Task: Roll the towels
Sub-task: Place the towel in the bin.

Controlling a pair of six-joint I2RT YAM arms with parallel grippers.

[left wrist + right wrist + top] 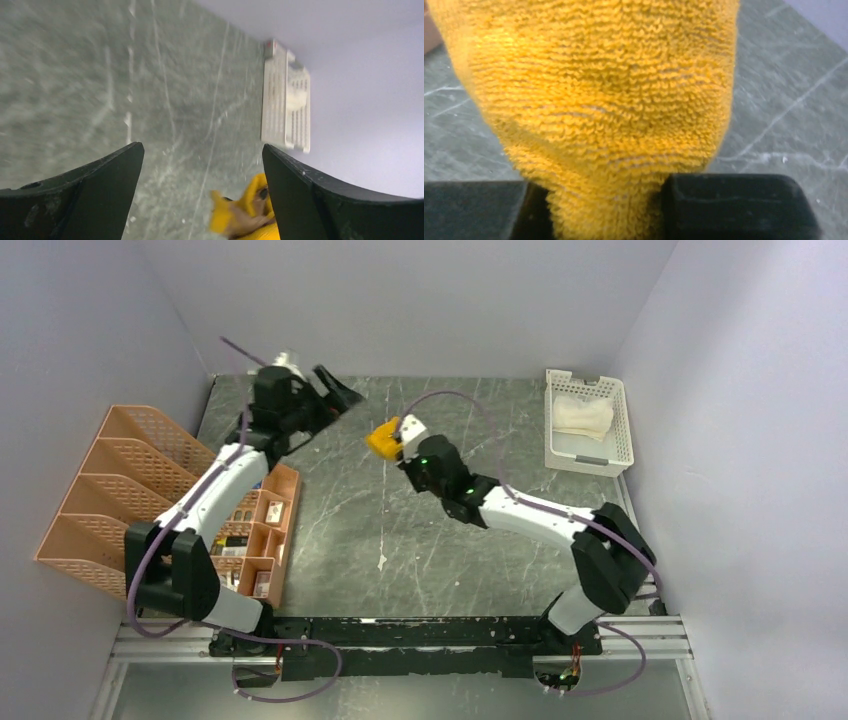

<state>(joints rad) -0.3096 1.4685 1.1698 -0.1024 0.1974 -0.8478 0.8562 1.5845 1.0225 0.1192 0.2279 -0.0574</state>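
Observation:
My right gripper [400,440] is shut on the brown and mustard-yellow towel [383,439], bunched up and held above the middle of the table. In the right wrist view the towel [594,90] fills the frame, pinched between the black fingers [734,205]. My left gripper [338,392] is open and empty at the back left, raised off the table. In the left wrist view the yellow towel [245,212] shows between the wide-apart fingers [320,200], some way off. The cream-white towel [583,416] lies in the white basket [590,458] at the back right.
An orange mesh file rack [105,490] stands along the left wall. An orange compartment tray [262,535] with small items lies beside it. The white basket also shows in the left wrist view [286,107]. Dark marbled table [380,540].

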